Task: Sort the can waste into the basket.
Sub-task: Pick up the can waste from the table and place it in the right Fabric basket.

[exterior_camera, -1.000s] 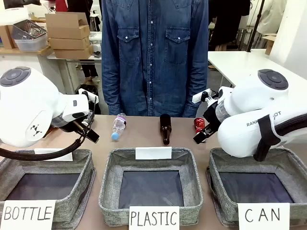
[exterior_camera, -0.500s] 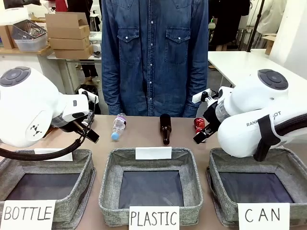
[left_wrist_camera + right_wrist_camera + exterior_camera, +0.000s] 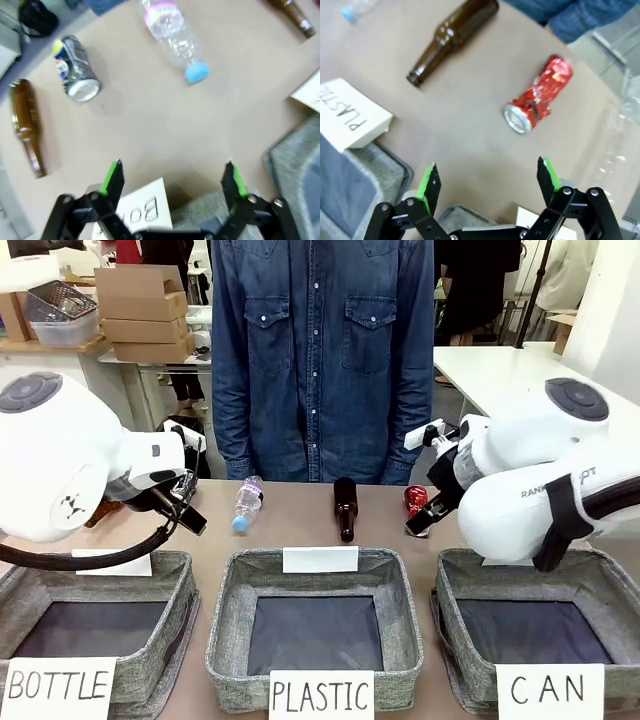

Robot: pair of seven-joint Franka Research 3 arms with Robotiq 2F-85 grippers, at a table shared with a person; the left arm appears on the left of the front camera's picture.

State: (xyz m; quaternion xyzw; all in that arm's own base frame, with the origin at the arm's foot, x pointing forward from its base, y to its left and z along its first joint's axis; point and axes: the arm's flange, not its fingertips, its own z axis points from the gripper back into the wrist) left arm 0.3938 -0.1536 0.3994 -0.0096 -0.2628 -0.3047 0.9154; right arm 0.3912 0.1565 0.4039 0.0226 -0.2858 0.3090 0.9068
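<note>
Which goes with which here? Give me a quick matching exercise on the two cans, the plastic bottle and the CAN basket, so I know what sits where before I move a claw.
Things:
1. red can
2. black-and-silver can
3. plastic bottle
4. CAN basket

Descriptions:
A. blue cap, pink label
B. dented, lying ahead of the open right claw
C. grey woven fabric, at the robot's far right in the front view
D. yellow-blue print, lying beside a brown bottle, ahead of the open left claw

Pairs: 1-B, 2-D, 3-A, 4-C.
</note>
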